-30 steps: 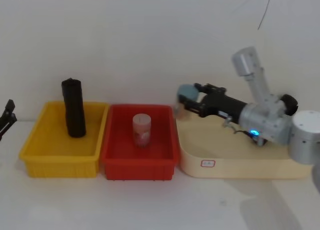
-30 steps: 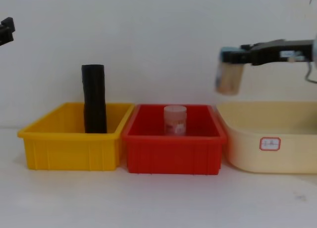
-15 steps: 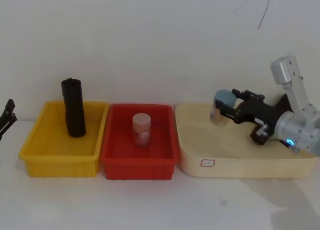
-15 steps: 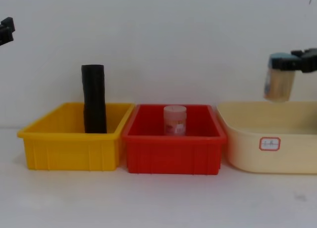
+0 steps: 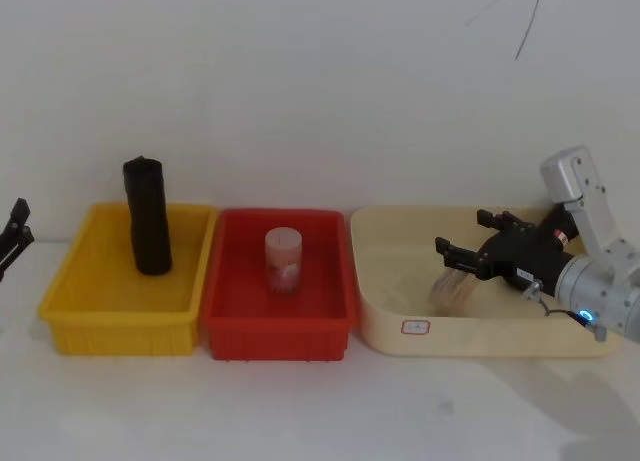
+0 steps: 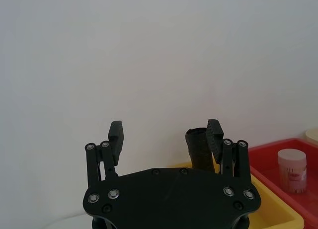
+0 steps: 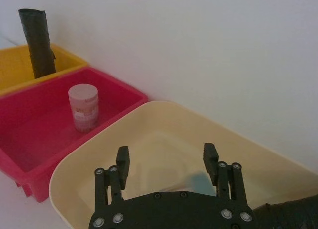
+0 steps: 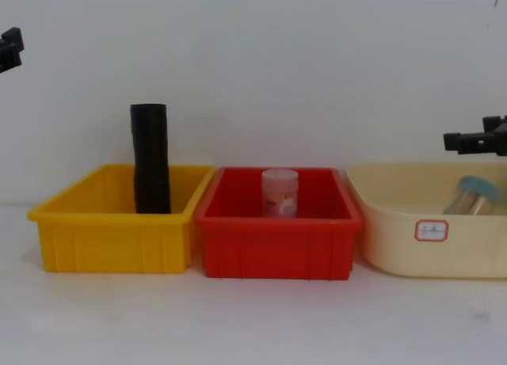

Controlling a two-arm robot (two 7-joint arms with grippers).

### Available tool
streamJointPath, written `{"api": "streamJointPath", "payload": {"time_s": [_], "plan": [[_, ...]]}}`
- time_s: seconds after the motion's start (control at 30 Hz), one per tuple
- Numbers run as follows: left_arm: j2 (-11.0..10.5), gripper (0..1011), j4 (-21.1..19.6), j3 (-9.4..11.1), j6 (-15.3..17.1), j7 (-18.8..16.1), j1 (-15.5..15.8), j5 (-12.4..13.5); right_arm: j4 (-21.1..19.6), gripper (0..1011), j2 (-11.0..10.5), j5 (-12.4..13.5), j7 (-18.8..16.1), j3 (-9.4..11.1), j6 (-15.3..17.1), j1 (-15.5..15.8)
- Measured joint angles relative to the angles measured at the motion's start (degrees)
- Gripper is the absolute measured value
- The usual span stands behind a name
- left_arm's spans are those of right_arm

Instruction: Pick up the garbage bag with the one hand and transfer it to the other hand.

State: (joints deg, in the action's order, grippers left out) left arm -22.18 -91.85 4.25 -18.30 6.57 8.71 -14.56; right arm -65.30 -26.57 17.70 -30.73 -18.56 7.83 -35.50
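Though hanging low over the cream tub (image 5: 480,333), released: right gripper (image 5: 461,233) with jaws spread wide and nothing between them, seen in the right wrist view (image 7: 166,152) with bare tub floor past the fingertips. Just beneath those jaws, inside the tub, a blurred jar with a blue lid (image 5: 455,289), lying tilted, apart from both fingers; from the chest view, lid end up at the tub's rim (image 8: 473,195), just below the gripper (image 8: 467,141).

Farther out from the jaws toward the robot's left, touching the tub's side: a red bin (image 5: 275,336), holding an upright pink jar (image 5: 283,261).

Beyond that, well apart from the right jaws: a yellow bin (image 5: 115,336), side against the red one. Standing in its rear part, leaning slightly, the garbage bag (image 5: 148,216), a black roll, untouched by either gripper; label too small to make out.

Farthest off, past the yellow bin's outer side and raised above the table: left gripper (image 5: 15,226), idle. From its own wrist view, jaws (image 6: 165,132) parted and empty, the garbage bag (image 6: 198,149) showing upright ahead of them, beside one fingertip, well short of contact.
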Motion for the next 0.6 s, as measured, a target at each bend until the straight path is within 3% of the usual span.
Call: {"api": "streamJointPath", "payload": {"time_s": [0.2, 0.6], "plan": [[0.0, 1000, 0.0, 0.0, 0.0, 0.0, 0.0, 0.0, -0.5, 1002, 0.0, 0.2, 0.7, 0.2, -1.4, 0.6], [0.0, 1000, 0.0, 0.0, 0.0, 0.0, 0.0, 0.0, -4.4, 1000, 0.2, 2.2, 1.4, 1.6, -4.6, 2.1]]}}
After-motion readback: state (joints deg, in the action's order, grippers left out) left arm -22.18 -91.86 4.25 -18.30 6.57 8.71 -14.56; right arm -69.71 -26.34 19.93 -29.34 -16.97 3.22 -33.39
